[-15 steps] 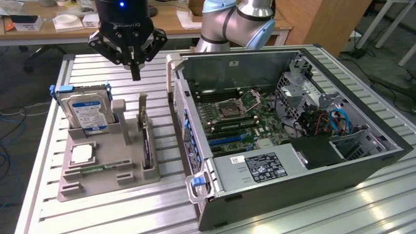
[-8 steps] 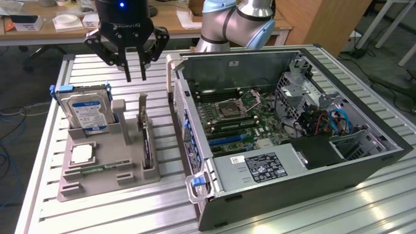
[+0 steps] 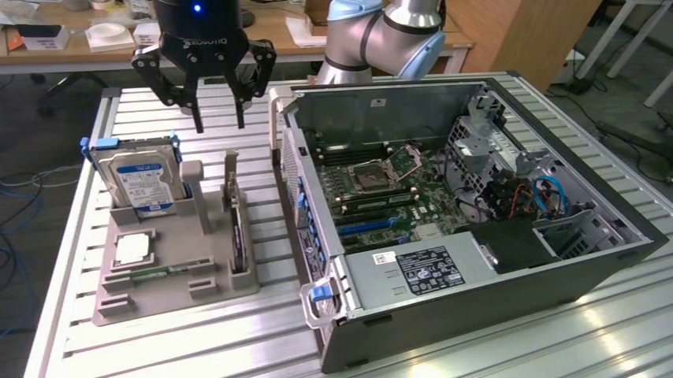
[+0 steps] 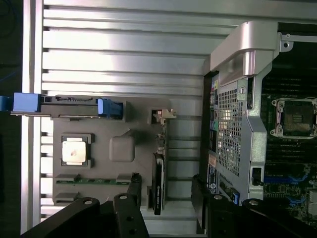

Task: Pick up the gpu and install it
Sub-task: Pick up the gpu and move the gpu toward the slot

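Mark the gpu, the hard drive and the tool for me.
gpu [image 3: 238,239]: exterior view, on its dark upper edge.
hard drive [image 3: 144,183]: exterior view, on its blue label.
tool [image 3: 219,120]: exterior view, midway between its open fingertips.

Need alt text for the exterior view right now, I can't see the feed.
The open gripper hangs empty above the grey parts holder, where the gpu stands edge-on in its slot near a blue-labelled hard drive. On the exterior view's right, the computer case lies open, motherboard exposed.
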### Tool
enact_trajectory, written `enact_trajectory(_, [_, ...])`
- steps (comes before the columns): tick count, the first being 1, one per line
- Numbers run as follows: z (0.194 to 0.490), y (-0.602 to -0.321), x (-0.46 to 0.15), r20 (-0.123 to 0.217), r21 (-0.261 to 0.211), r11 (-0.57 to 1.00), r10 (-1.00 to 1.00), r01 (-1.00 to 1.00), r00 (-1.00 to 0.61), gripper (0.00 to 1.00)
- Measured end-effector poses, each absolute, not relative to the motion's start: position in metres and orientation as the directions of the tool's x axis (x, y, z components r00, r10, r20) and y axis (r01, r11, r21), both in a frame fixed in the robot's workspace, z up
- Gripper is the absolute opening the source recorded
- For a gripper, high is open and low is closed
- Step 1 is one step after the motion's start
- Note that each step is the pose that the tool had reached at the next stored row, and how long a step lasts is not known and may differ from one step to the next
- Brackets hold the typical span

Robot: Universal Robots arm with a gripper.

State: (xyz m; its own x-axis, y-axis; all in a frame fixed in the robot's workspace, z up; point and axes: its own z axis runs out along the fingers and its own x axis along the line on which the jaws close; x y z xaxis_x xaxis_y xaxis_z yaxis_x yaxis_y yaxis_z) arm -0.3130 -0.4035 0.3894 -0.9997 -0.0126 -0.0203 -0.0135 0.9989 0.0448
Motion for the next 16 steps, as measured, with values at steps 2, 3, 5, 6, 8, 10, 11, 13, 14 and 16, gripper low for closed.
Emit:
enact_trajectory(2, [0.389,-0.404,-0.313,-0.020,0.045,0.999,-0.013,-0.013,-1.000,0.53])
enact_trajectory(3, [0.389,-0.404,-0.313,-0.020,0.045,0.999,-0.013,-0.014,-1.000,0.53])
enact_trajectory(5, [0.389,-0.404,-0.313,-0.020,0.045,0.999,-0.013,-0.014,-1.000,0.53])
enact_trajectory(6, [0.389,-0.405,-0.313,-0.020,0.045,0.999,-0.013,-0.014,-1.000,0.53])
enact_trajectory(8, [0.389,-0.407,-0.313,-0.020,0.045,0.999,-0.013,-0.014,-1.000,0.53])
enact_trajectory(10, [0.389,-0.408,-0.313,-0.020,0.045,0.999,-0.013,-0.014,-1.000,0.53])
enact_trajectory(11, [0.389,-0.410,-0.313,-0.020,0.045,0.999,-0.013,-0.013,-1.000,0.53])
enact_trajectory(13, [0.389,-0.412,-0.313,-0.020,0.045,0.999,-0.013,-0.013,-1.000,0.53])
enact_trajectory(14, [0.389,-0.413,-0.313,-0.020,0.045,0.999,-0.013,-0.014,-1.000,0.53])
enact_trajectory(16, [0.389,-0.415,-0.313,-0.020,0.045,0.999,-0.013,-0.014,-1.000,0.53])
